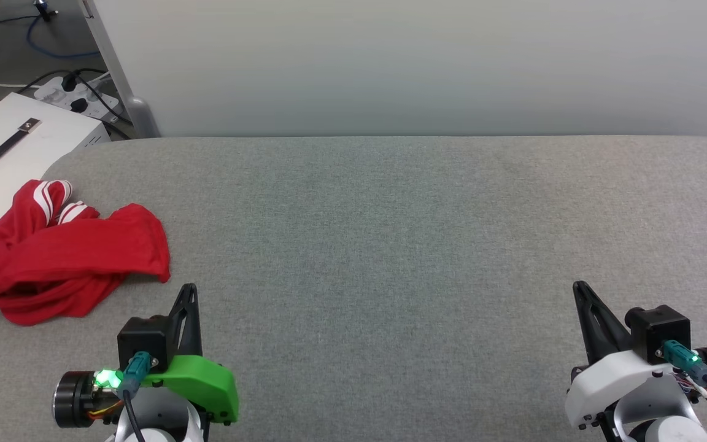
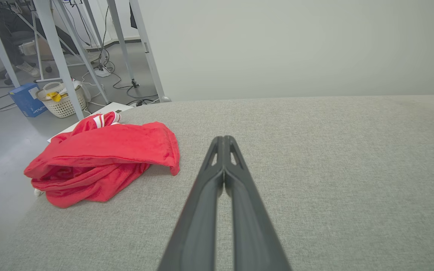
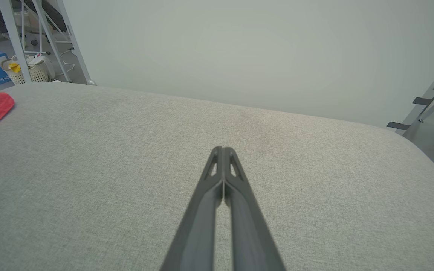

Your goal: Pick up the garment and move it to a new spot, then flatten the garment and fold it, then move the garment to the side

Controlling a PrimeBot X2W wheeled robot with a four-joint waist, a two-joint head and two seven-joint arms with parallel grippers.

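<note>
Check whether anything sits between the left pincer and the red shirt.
Nothing visible does. There is just grey table between the shut left pincer and the crumpled red shirt, which lies ahead to its left.

Left end effector (image 1: pixel 189 287): over near-left part of surface (image 1: pixel 390 245), fingers (image 2: pixel 202 210) pressed together tip to tip, nothing between them, pointing toward far edge of surface, leaning slightly inward. Left wrist (image 1: pixel 200 380): green cover, black camera block on top, green light lit at connector.

Right end effector (image 1: pixel 577 285): over near-right part of surface, fingers (image 3: pixel 198 226) closed tip to tip, empty, leaning slightly inward. Right wrist (image 1: pixel 605 374): white cover, black camera block, green light at connector.

Both end effectors well apart, level with each other along near edge of surface.
</note>
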